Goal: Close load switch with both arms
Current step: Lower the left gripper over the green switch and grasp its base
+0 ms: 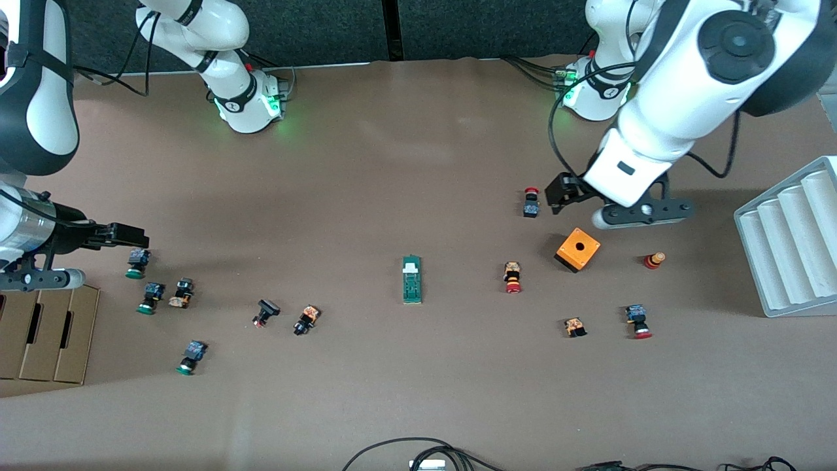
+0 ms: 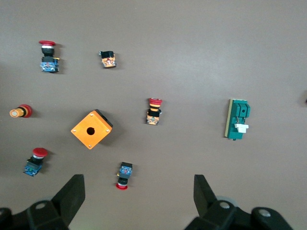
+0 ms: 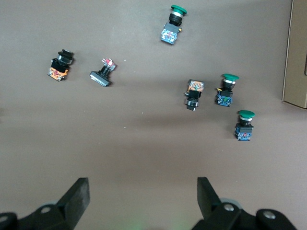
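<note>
The load switch (image 1: 412,280) is a narrow green block with a white piece at its end farther from the front camera. It lies flat mid-table, alone. It also shows in the left wrist view (image 2: 238,120). My left gripper (image 1: 563,193) is open and empty (image 2: 137,186), up over the table beside a red-capped push button (image 1: 531,201) and above the orange cube (image 1: 578,249). My right gripper (image 1: 125,234) is open and empty (image 3: 142,188), over the table at the right arm's end, by a green-capped push button (image 1: 136,263). The right wrist view does not show the switch.
Several red-capped push buttons lie around the orange cube (image 2: 91,129), one of them (image 1: 512,277) between cube and switch. Several green-capped and black buttons lie toward the right arm's end. A grey ridged tray (image 1: 791,242) and a cardboard holder (image 1: 46,333) stand at the table's ends.
</note>
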Controlling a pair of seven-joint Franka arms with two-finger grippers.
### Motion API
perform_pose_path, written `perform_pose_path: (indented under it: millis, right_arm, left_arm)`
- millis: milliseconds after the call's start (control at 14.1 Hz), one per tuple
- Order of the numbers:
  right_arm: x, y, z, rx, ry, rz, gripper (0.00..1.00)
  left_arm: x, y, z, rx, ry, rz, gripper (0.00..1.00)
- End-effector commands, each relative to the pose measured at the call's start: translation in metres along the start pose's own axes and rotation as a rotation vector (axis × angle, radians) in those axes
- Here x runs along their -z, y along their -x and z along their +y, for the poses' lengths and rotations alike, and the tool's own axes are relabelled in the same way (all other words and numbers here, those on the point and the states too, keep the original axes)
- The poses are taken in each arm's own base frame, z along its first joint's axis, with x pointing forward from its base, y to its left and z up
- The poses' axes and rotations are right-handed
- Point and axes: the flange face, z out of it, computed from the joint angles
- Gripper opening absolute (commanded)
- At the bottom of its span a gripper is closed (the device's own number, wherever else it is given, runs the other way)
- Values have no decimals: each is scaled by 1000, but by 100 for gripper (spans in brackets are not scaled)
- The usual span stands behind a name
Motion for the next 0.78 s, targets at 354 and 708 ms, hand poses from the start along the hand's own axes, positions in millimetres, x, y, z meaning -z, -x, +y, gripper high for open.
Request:
perform_pose_path:
  millis: [354, 708]
  right_arm:
    - [3, -6, -1, 11, 6, 19, 100]
    - [-1, -9, 0, 6, 6, 15, 100]
  left_arm:
    - [-67, 34, 129, 4, -3, 119, 100]
    - [-139, 91, 213, 41, -123, 274, 100]
